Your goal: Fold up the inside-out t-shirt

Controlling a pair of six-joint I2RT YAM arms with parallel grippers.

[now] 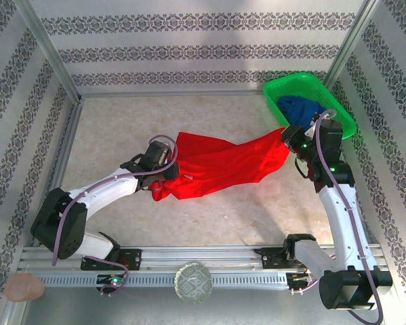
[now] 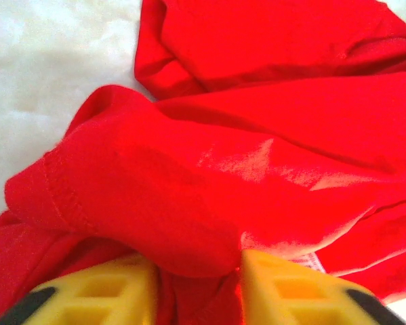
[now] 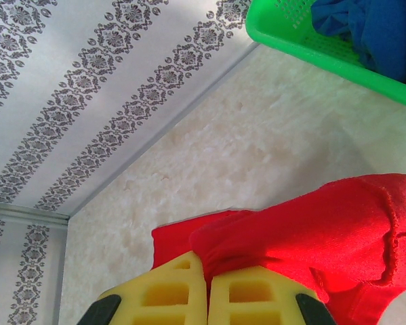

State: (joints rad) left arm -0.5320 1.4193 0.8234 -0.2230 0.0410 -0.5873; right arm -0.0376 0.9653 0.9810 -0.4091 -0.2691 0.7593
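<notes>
Currently the red inside-out t-shirt (image 1: 223, 166) stretches between the two hands over the middle of the table (image 1: 121, 128), wrinkled and bunched at both ends. The left hand (image 1: 166, 164) is closing on a thick fold at the shirt's left end, with cloth wedged between its yellow fingers (image 2: 101, 291). The right hand (image 1: 289, 137) pinches the other end tight, just beside the green basket (image 1: 276, 88) holding a dark blue garment (image 1: 301, 108)
</notes>
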